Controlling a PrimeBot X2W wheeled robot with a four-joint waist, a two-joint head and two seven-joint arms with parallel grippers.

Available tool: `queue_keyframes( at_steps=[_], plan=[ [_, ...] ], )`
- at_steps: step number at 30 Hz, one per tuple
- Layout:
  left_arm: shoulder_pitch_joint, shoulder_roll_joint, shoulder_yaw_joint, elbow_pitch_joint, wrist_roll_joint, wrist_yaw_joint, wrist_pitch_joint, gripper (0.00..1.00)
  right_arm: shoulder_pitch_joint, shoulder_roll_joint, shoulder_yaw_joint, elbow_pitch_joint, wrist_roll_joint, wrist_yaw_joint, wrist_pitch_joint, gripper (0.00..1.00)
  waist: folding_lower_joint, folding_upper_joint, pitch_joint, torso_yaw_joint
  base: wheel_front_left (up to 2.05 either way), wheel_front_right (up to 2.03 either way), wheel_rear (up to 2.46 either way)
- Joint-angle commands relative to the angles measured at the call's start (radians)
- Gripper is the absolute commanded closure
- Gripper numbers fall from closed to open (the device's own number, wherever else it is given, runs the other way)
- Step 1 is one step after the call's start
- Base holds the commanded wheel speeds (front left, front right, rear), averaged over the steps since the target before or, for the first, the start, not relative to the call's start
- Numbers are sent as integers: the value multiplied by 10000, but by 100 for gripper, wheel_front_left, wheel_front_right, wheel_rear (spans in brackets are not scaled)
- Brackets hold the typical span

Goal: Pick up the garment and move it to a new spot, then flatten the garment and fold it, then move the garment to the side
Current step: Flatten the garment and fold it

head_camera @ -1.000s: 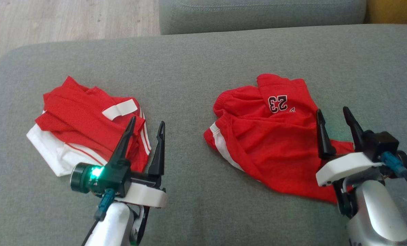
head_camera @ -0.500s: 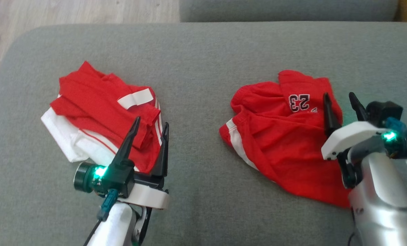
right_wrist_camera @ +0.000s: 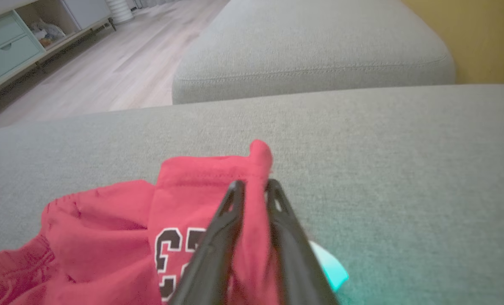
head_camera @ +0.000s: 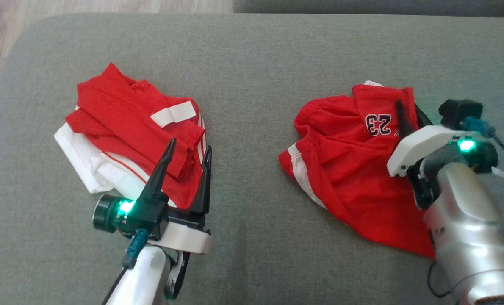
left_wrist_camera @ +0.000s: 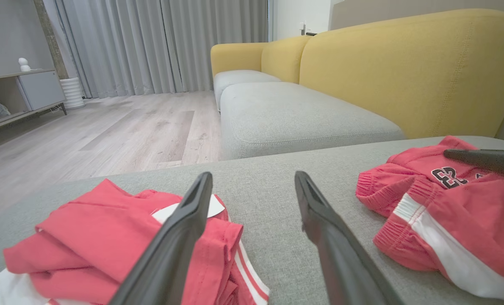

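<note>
Furthest left, a folded pile of red and white garments lies on the grey sofa cushion. The left claw hovers over the pile's near right corner with its fingers spread and nothing between them. If that arm dips or sweeps sideways, a fingertip could hook the striped edge and pull the pile apart. Well apart to the right, the task's garment, a pair of red shorts, lies crumpled on the same cushion, with its white side stripe toward the pile and the number 23 near its far edge. The right claw is at that far edge just beside the number. Its fingers are drawn close together and pinch a raised fold of red cloth. The bite looks narrow and sits close to the hem, so the likeliest failure is the fold sliding out as the arm lifts, dropping the shorts back in a heap. The claw may also hold one layer only, so the shorts would hang twisted and be harder to flatten. Should the carry run leftward, trailing cloth could drag across the cushion, brush the spread left claw, or land on the folded pile.
</note>
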Motion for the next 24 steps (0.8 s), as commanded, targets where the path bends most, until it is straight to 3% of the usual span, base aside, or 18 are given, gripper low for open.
queue_keyframes(
  at_steps=[1, 6, 11, 22, 23, 24],
  plan=[
    [-323, 21, 321, -251, 127, 29, -63, 0, -495, -116, 335, -215, 133, -7, -276, 100, -1, 0, -70, -75, 0, 0, 0],
    [-274, 18, 379, -231, 103, 49, -63, 0, -886, -612, 195, -161, 166, -7, -964, 100, -1, 0, -286, -303, 0, 0, 0],
    [-293, -1, 326, -278, 73, 53, -63, 0, -1332, -1176, -771, 45, -191, -7, -1221, 100, -1, 0, -319, -351, 0, 0, 0],
    [-618, -32, 215, -368, 39, -4, -63, 0, -2823, -2025, -3393, 837, -2457, -7, -785, 100, -1, 0, 357, -33, 0, 0, 0],
    [-643, -34, 206, -360, 37, -5, -63, 0, -2902, -2126, -3525, 909, -2808, -7, -708, 9, -1, 0, 387, -5, 0, 0, 0],
    [-662, -36, 196, -348, 34, -6, -63, 0, -2963, -2206, -3655, 967, -3166, -7, -626, 0, -1, 0, 404, 20, 0, 0, 0]
  ],
)
